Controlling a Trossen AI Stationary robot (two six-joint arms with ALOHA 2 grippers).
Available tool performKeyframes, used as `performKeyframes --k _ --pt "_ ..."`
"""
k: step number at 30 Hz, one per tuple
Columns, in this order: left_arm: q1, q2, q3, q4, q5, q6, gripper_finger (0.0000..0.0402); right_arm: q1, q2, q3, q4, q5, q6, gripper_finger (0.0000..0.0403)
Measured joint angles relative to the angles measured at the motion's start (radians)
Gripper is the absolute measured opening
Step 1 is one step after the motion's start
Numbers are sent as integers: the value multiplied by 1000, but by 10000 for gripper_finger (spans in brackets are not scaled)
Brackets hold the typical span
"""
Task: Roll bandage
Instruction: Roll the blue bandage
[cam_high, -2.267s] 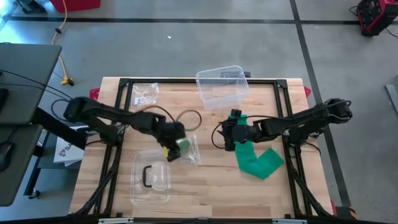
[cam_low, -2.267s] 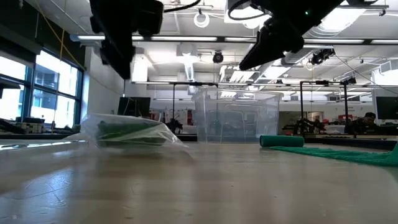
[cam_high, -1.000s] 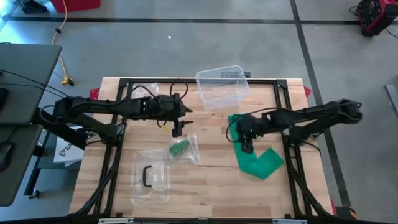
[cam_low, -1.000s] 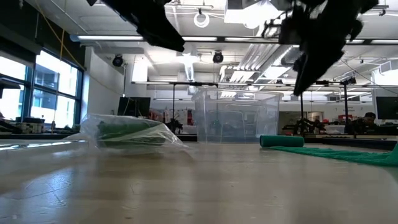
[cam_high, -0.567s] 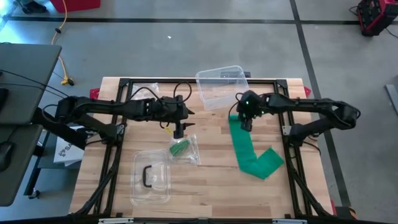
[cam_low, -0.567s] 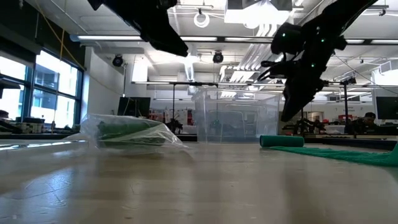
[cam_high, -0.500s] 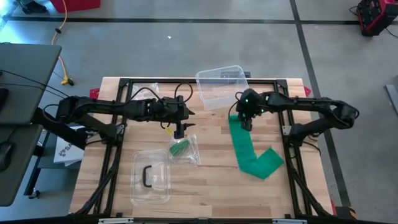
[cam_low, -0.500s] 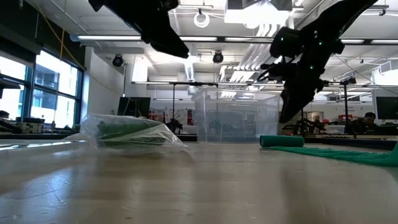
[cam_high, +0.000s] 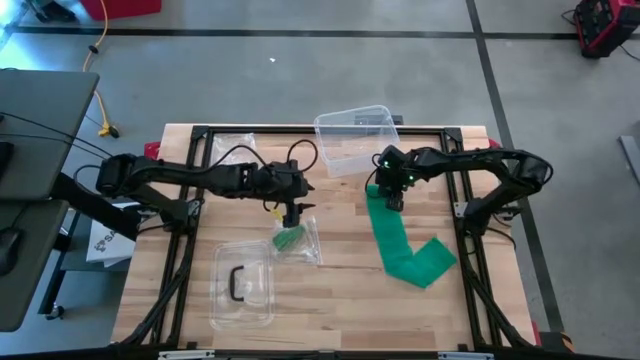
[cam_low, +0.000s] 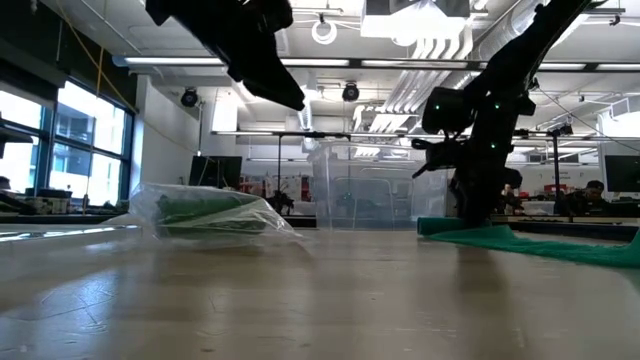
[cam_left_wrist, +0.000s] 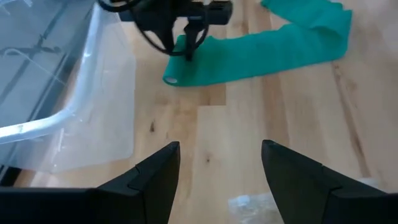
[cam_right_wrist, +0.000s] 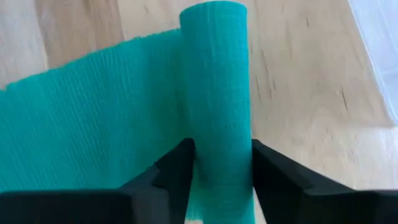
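At the rolled end of the bandage (cam_high: 400, 238), right of bench centre toward the far side, the right gripper (cam_high: 392, 200) points down with one finger on each side of the roll (cam_right_wrist: 216, 93). The right wrist view shows both fingers (cam_right_wrist: 176, 171) touching the sides of the green cylinder, so the gripper is grasping the roll. The roll rests on the bench (cam_high: 340, 290), just beside the clear plastic container (cam_high: 354, 139) at the far edge. From the roll, the unrolled green strip runs toward the near side and ends in a fold bending right.

Left of centre, the left gripper (cam_high: 291, 212) hangs above the bench with its fingers (cam_left_wrist: 152, 180) spread apart and nothing between them. Just near of it lies a clear plastic bag (cam_high: 296, 240) with a green item inside. A clear lid with a dark handle (cam_high: 242, 285) lies at the near left. A second clear bag (cam_high: 232, 150) lies at the far left.
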Motion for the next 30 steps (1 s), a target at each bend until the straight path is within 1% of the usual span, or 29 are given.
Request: performKeyframes --k 2,4,7,9,11,12,13,15,18,21,23,26,28,30 --pt "-17 -1 0 -1 0 -8 218 2 4 0 -1 0 16 121" --pt "-38 -1 0 -2 -15 -8 218 3 -4 1 -7 -3 56 87" --pt "-81 -1 0 -3 -94 -16 218 33 -48 2 -48 -3 106 31" --pt "-105 -1 0 -2 -168 -29 218 83 -91 26 -90 33 130 14" --pt "-122 -1 0 -2 -264 -66 218 156 -139 60 -136 115 167 18" --pt "-128 -2 0 -2 -299 -84 218 203 -161 80 -158 164 188 25" --pt "-132 -2 0 1 -314 -95 218 251 -182 103 -175 216 205 31" --pt "-134 -4 0 25 -301 -102 218 351 -216 159 -193 328 250 38" --pt "-153 -5 0 90 -254 -90 218 508 -234 235 -190 487 302 35" --pt "-197 -5 0 175 -228 -15 218 658 -229 302 -187 620 283 25" --pt "-232 -5 0 241 -227 36 218 743 -221 340 -180 732 273 23" --pt "-284 -5 0 343 -226 77 218 844 -213 382 -180 878 240 27" --pt "-313 1 1 401 -227 91 218 889 -214 397 -158 940 230 31" --pt "-338 6 2 440 -236 109 218 920 -214 407 -147 974 211 33"
